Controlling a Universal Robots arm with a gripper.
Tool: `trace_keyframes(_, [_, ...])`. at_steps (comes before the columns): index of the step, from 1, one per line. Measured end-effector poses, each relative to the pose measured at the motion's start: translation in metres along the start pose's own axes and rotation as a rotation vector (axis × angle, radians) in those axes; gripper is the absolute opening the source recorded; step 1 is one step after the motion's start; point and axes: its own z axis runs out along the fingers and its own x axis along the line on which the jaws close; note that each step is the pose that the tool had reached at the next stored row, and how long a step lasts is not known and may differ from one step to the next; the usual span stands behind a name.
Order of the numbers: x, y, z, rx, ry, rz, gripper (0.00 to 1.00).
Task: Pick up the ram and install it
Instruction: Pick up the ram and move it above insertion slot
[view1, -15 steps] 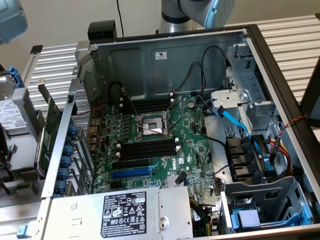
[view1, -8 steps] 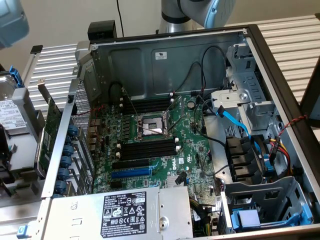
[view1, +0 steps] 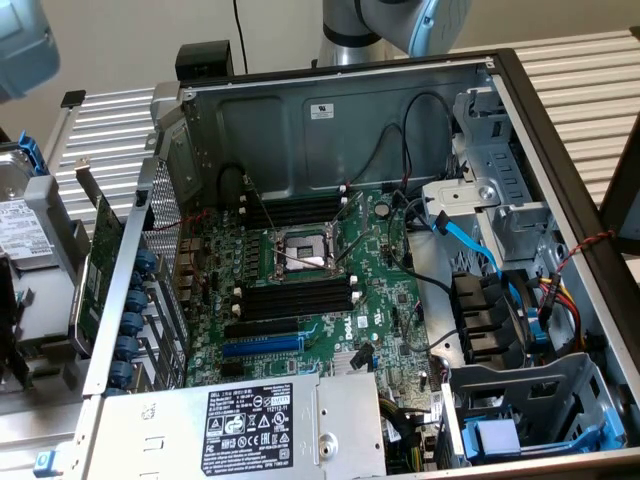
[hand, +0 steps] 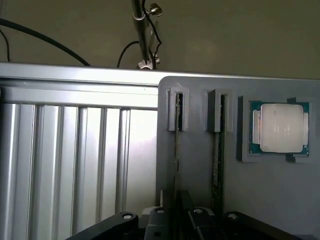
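Gripper (hand: 177, 222) is hovering right at the near end of the ram (hand: 176, 150). Its black body is getting cropped by the frame edge, so whether it's apart or clamped on the stick, can't tell.

Ext. view, big to small:
- 1 slatted alu table (view1: 590, 80) is carrying 1 open PC case (view1: 330, 110), w/ the case's 5 o'clock corner running out of frame.
- Arm (view1: 400, 25) is poking in at 12 o'clock, mostly cut off.
- Motherboard (view1: 385, 290) is lying mid-case.
- 1 PSU (view1: 250, 420) is covering the board's 6 o'clock edge.
- 1 green expansion card (view1: 98, 255) is leaning outside the case at 9 o'clock, partly behind the perforated panel.
- 1 CPU socket (view1: 305, 250) is sitting mid-board.
- Black memory slots (view1: 295, 298) are flanking the socket at 12 & 6 o'clock in 2 banks; slots per bank are hard to count.

Wrist view:
- 1 grey holder plate (hand: 197, 165) is resting on the slats, w/ 2 narrow slots.
- The ram is standing edge-on in one slot, its near end disappearing under the gripper.
- 2nd stick (hand: 218, 150) is standing in the neighbouring slot, just beside. Chips & label aren't showing on either stick.
- 1 CPU (hand: 282, 127) is lying flat in a recess beyond the 2nd stick.
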Motion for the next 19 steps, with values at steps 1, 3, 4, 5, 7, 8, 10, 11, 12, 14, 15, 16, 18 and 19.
trace_keyframes(1, [0.000,0.0000,0.0001,0.0000,-0.0002,0.000,0.16])
trace_keyframes(3, [0.000,0.0000,0.0000,-0.0001,0.0000,0.000,0.12])
trace_keyframes(4, [0.000,0.0000,-0.0002,-0.0001,-0.0001,0.000,0.12])
trace_keyframes(5, [0.000,0.0000,-0.0016,-0.0003,-0.0003,0.000,0.12])
trace_keyframes(7, [0.000,0.0002,-0.0092,-0.0010,-0.0001,0.000,0.12])
trace_keyframes(8, [0.000,0.0004,-0.0138,-0.0009,-0.0002,0.000,0.12])
trace_keyframes(10, [0.000,0.0006,-0.0228,-0.0009,-0.0001,0.001,0.12])
trace_keyframes(11, [0.000,0.0008,-0.0273,-0.0010,0.0000,0.001,0.12])
trace_keyframes(12, [0.000,0.0009,-0.0318,-0.0009,-0.0001,0.000,0.12])
trace_keyframes(14, [0.000,0.0012,-0.0409,-0.0010,-0.0001,0.001,0.12])
trace_keyframes(15, [0.000,0.0013,-0.0455,-0.0007,-0.0002,0.000,0.12])
trace_keyframes(16, [0.000,0.0014,-0.0501,-0.0009,-0.0001,0.000,0.12])
trace_keyframes(18, [0.001,0.0014,-0.0592,-0.0008,-0.0001,0.000,0.12])
trace_keyframes(19, [0.001,0.0012,-0.0638,-0.0009,-0.0001,0.000,0.12])
